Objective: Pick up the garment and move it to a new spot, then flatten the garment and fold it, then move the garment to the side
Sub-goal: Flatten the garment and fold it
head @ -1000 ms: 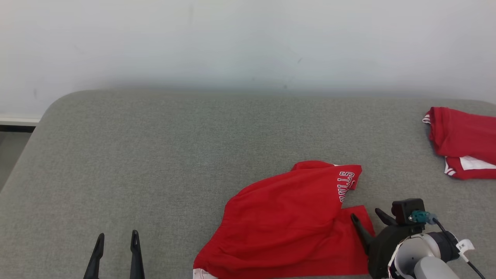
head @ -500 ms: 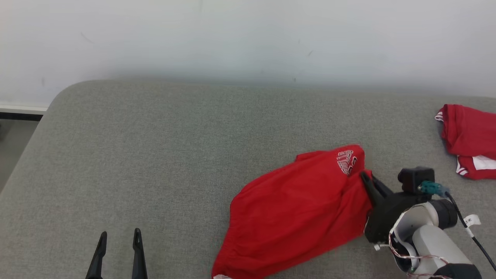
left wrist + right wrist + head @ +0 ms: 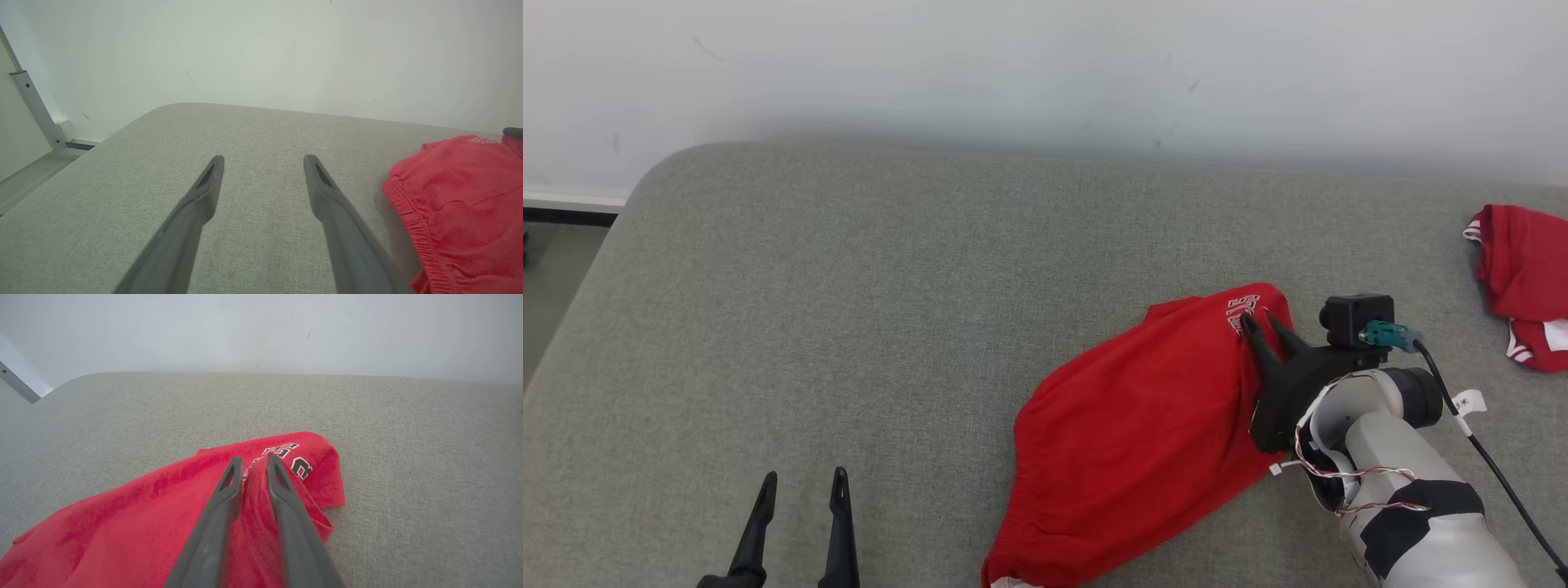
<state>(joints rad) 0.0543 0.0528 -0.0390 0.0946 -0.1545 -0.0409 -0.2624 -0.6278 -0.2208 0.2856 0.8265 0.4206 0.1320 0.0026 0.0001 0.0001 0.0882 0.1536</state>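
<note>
Red garment (image 3: 1135, 433) pinched between right claw (image 3: 1259, 320) fingers, left claw (image 3: 805, 476) well apart

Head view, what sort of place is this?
Likely a plain indoor lab set up for cloth folding: a grey fabric-topped table against a bare white wall, with red shorts lying on it.

Head view high, wrist views low (garment (image 3: 1135, 441) common to all)

open cushion (image 3: 849, 286) left, garment (image 3: 1143, 441) bunched right
</note>
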